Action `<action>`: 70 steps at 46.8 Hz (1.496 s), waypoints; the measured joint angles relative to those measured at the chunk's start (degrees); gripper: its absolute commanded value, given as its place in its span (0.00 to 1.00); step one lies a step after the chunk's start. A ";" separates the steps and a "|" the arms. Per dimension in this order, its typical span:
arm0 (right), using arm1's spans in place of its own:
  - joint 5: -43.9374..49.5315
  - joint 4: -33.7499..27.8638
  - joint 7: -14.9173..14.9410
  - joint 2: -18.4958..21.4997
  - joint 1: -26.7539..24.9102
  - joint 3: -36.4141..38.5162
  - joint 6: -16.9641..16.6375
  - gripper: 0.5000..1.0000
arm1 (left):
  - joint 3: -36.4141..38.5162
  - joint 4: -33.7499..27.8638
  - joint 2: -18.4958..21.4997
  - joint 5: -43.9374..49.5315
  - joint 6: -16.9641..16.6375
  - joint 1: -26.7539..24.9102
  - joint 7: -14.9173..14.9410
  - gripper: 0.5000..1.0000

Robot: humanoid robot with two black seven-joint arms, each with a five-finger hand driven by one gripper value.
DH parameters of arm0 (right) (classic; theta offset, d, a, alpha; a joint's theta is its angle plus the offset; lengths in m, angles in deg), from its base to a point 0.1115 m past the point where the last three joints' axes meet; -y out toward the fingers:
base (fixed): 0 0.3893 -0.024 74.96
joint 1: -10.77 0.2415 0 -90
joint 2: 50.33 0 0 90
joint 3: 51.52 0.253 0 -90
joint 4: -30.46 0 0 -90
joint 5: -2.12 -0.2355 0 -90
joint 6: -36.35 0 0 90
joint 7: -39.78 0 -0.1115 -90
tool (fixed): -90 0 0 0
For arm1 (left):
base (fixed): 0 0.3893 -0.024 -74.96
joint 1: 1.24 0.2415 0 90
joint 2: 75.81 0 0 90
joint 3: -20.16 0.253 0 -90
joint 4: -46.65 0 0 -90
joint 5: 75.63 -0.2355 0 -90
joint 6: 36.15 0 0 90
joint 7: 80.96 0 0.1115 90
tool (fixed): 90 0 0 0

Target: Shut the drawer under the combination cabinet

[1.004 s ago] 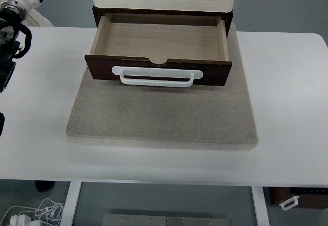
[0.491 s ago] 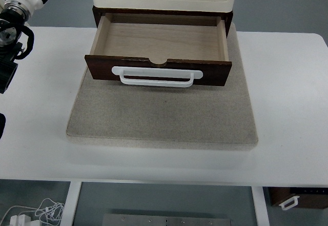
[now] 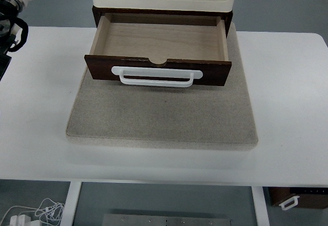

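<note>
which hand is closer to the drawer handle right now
Left. The left arm shows only at the picture's upper left edge, well left of the white handle on the open drawer. The right arm is out of view.

Left arm farther up-left.

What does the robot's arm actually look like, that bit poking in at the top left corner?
Only a small part of the left arm shows, at the picture's top left edge. It is built of black segments with a rounded white and grey joint piece at the top, and a black loop-shaped part below it. The hand itself cannot be made out, and no cables or markings are visible. The right arm is out of view.
</note>
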 measured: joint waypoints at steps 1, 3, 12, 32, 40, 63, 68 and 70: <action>0.00 0.00 0.00 0.00 -0.03 0.00 0.00 0.90 | -0.01 0.00 0.27 -0.60 0.18 -0.27 0.00 0.99; 0.00 0.00 -0.01 0.00 -0.03 0.00 0.00 0.90 | -0.08 0.00 0.80 -1.83 0.61 -0.88 0.00 0.99; 0.00 0.00 0.00 0.00 0.00 0.00 0.02 0.90 | -0.17 -0.08 3.14 -3.05 2.13 -3.94 0.00 0.99; 0.00 0.00 0.00 0.00 -0.01 0.00 0.01 0.90 | -0.13 -14.38 10.63 -7.15 2.01 -10.94 0.08 0.99; 0.00 0.00 -0.01 0.00 -0.01 0.00 0.02 0.90 | -0.16 -21.49 13.31 -8.18 1.87 -12.33 0.08 0.99; 0.00 0.00 -0.01 0.00 -0.01 0.00 0.02 0.90 | 0.02 -42.03 16.01 -18.01 1.38 -12.99 0.22 0.99; 0.00 0.00 0.00 0.00 0.00 0.00 0.04 0.90 | 1.12 -46.39 16.05 -20.56 1.06 -12.91 0.34 0.99; 0.01 0.00 -0.01 0.00 0.00 0.00 0.05 0.90 | 1.86 -48.02 16.12 -21.52 1.03 -12.91 0.35 0.99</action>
